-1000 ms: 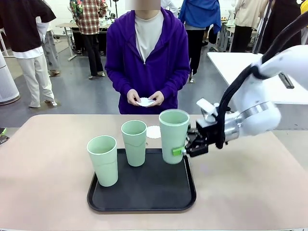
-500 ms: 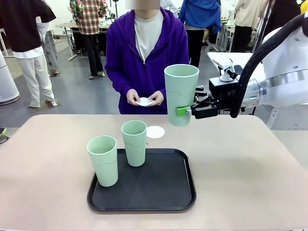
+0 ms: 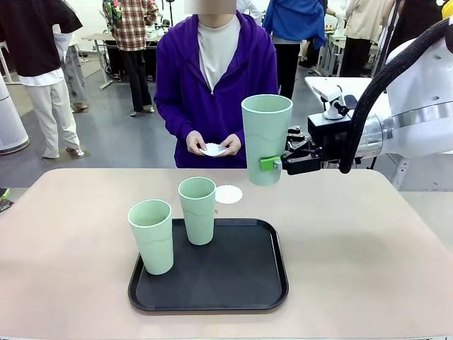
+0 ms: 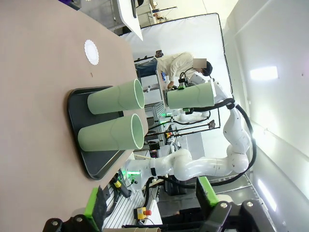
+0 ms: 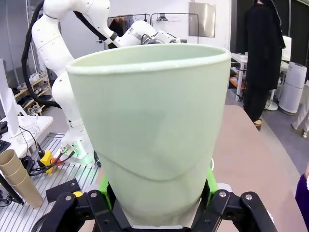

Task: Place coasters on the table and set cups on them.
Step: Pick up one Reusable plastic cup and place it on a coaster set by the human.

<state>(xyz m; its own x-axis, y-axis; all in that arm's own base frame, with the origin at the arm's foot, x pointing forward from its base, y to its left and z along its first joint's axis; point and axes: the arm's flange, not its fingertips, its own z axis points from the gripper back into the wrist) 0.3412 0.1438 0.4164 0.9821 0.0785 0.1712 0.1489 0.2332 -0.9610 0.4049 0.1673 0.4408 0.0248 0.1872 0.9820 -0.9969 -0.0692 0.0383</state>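
Aloft, the right claw [image 3: 271,164] clamps a tall, matte mint-green cup [image 3: 266,131], upright and tapering toward its base.

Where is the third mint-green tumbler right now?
Front view: the pale mint-green matte tumbler hangs right of centre, held by the right claw, above the beige table, just right of the white lacy paper coaster.

We see a smooth grey floor [image 3: 113,134] with people [image 3: 42,71] standing about, a white rectangular table [image 3: 357,83] to the right and a white cylindrical floor appliance [image 3: 10,124] at left. Bright strip lights [image 4: 263,73] glow on the white ceiling [image 4: 285,121].
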